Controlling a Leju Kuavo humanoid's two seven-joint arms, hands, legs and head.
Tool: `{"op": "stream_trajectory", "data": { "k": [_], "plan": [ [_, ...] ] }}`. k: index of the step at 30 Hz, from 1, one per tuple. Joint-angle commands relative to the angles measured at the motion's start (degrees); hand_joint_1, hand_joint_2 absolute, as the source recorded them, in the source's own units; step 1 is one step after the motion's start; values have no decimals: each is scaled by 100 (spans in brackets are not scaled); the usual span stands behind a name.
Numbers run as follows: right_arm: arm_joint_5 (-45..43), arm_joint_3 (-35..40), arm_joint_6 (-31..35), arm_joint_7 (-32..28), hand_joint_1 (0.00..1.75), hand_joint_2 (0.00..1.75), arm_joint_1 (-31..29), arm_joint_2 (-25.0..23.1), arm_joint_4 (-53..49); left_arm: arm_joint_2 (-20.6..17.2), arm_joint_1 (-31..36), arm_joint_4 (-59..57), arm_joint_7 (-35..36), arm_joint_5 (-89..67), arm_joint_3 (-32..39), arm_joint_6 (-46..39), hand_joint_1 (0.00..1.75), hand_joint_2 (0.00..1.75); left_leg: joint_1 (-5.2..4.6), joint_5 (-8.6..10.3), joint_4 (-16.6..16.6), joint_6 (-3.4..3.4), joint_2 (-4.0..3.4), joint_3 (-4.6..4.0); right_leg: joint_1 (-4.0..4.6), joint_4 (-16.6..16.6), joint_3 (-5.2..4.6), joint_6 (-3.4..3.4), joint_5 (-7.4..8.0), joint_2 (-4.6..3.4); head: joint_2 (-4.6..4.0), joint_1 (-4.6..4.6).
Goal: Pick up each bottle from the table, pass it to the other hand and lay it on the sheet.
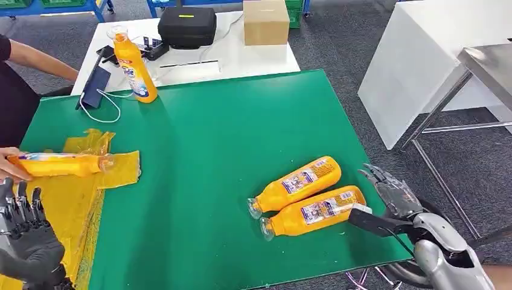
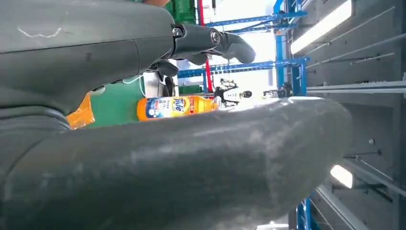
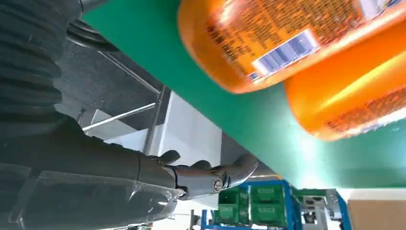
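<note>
Bottles are lying side by side at lower right of the green tabletop, looking rigid, smooth and slippery, best gripped around the labelled body, while the right hand is hovering beside them, released, the left hand empty too.

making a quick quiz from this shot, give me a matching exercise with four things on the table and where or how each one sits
Things
1. upright bottle
2. bottle under the person's hand
3. two bottles side by side
4. cardboard box

Places or states
A. lying on the yellow sheet
B. on the white table beyond the green mat
C. lying on the mat just ahead of the right hand
D. standing at the mat's far left corner

Pairs: 1-D, 2-A, 3-C, 4-B
</note>
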State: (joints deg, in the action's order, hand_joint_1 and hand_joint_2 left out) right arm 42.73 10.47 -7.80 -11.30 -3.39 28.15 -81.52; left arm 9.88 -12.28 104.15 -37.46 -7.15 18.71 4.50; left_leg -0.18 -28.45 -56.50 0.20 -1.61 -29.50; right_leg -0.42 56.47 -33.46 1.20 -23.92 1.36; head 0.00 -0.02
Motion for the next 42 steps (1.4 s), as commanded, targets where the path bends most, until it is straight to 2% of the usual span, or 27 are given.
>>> {"op": "stream_trajectory", "data": {
  "k": [1, 5, 7, 17, 25, 30, 42],
  "plan": [
    [253, 1186, 87, 94, 0, 175, -1074, -544, 1502, -184, 300, -470, 33, -65, -267, -72, 0, 0, 13, 1, 14, -8, -10, 25, 11, -21, 21, -5, 11, -33, 0, 2],
    [371, 1555, 180, 126, 0, 175, -1386, -809, 1935, -181, 374, -504, 59, -71, -295, -93, 0, 0, 16, 1, 16, -9, -27, 29, 14, -22, 23, -5, 14, -46, 0, 2],
    [383, 1573, 191, 134, 0, 175, -1387, -829, 1943, -177, 379, -504, 62, -72, -298, -95, 0, 0, 8, 1, 8, -5, -15, 15, 6, -9, 11, -2, 6, -20, 0, 0],
    [544, 1923, 268, 164, 0, 175, -1325, -853, 1934, -165, 333, -451, 97, -81, -286, -143, 0, 0, 7, 1, 7, -3, -5, 21, 5, -6, 14, -2, 2, -16, 0, 2],
    [706, 2589, 111, 313, 0, 175, -1197, -518, 1288, -90, 197, -319, 105, -66, -123, -137, 0, 0, 8, -1, 4, -5, -3, 21, 7, -5, 18, -3, 0, -16, 0, 2],
    [692, 2779, 12, 380, 0, 175, -1251, -363, 1216, -78, 216, -318, 105, -61, -97, -120, 0, 0, 12, 0, 4, -5, 5, 29, 10, -8, 28, -2, 2, -15, 0, 2],
    [776, 3493, -258, 558, 0, 175, -1690, -89, 1735, -129, 318, -383, 159, 18, -143, -60, 0, 0, 4, 3, 5, -2, 7, 47, 4, -6, 42, -1, 1, -5, 0, 2]
  ]
}}
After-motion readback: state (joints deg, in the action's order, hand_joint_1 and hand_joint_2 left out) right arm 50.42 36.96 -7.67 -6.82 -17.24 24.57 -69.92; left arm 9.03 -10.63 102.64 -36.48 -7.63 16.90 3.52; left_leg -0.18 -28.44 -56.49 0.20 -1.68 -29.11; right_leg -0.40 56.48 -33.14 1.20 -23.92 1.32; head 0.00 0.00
